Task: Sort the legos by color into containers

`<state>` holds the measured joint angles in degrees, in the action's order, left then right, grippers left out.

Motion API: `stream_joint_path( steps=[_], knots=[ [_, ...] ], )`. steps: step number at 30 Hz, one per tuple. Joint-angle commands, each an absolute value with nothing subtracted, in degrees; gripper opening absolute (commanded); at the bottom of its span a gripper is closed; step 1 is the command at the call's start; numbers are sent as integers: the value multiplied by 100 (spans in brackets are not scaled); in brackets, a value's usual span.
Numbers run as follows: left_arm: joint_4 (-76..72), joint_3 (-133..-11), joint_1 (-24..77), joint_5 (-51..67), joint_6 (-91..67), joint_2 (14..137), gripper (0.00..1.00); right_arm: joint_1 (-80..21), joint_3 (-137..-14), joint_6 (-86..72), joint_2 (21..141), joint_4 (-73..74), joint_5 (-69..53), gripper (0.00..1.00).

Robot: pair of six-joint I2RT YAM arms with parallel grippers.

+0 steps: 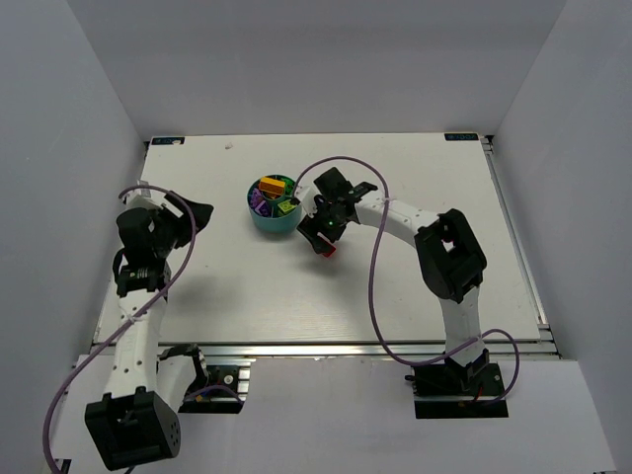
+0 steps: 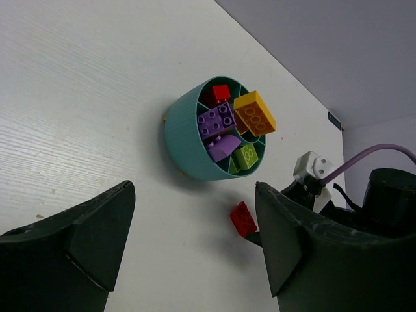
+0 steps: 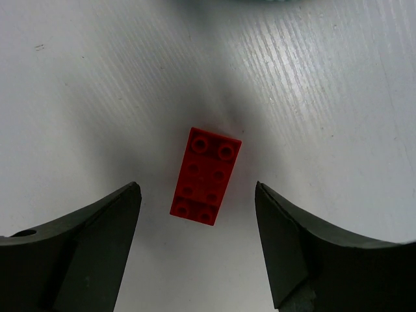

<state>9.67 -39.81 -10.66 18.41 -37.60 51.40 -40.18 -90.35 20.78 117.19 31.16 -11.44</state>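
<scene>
My right gripper (image 3: 197, 192) hangs just above the white table (image 1: 415, 178) with its jaws spread wide. It has hold of nothing. A loose red brick (image 3: 206, 177) lies flat on the table between my right fingers (image 3: 97, 240), studs up and touching neither of them. The studs show two across and four along. Any lettering on them is too blurred to read.

In the top view this brick sits just off the teal bowl (image 1: 267, 223), on the bowl's right and on the side nearer my bases, close to it but apart.

My left gripper (image 2: 195, 192) is held up off the table, well to the left of the bowl, with jaws wide apart and nothing between them.

The bowl stands upright, split into compartments by inner walls. From my left wrist I see a small red brick (image 2: 220, 93) in the far compartment. An orange brick (image 2: 255, 114) is tilted across the rim on the bowl's far right, two purple bricks (image 2: 216, 121) lie in the compartments beside it, and a lime green brick (image 2: 246, 156) sits at the near right.

A small dark label (image 2: 335, 120) sits at the table's far edge beyond the bowl; its writing is too small to make out.
</scene>
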Motion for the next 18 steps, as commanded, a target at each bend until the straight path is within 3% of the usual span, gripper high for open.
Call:
stream_joint_path(
  steps=[1, 13, 18],
  knots=[
    [1371, -3885, -1072, 1626, -3797, 4878, 84, -4095, -9316, 1925, 11786, 3217, -941, 74],
    [1371, -3621, -1064, 1687, -4034, 4658, 82, -4210, -9220, 2021, 12024, 3296, -773, 44],
    [1275, -3569, -1063, 1714, -4087, 4676, 82, -4201, -9272, 2223, 11743, 3322, -852, 20]
  ],
)
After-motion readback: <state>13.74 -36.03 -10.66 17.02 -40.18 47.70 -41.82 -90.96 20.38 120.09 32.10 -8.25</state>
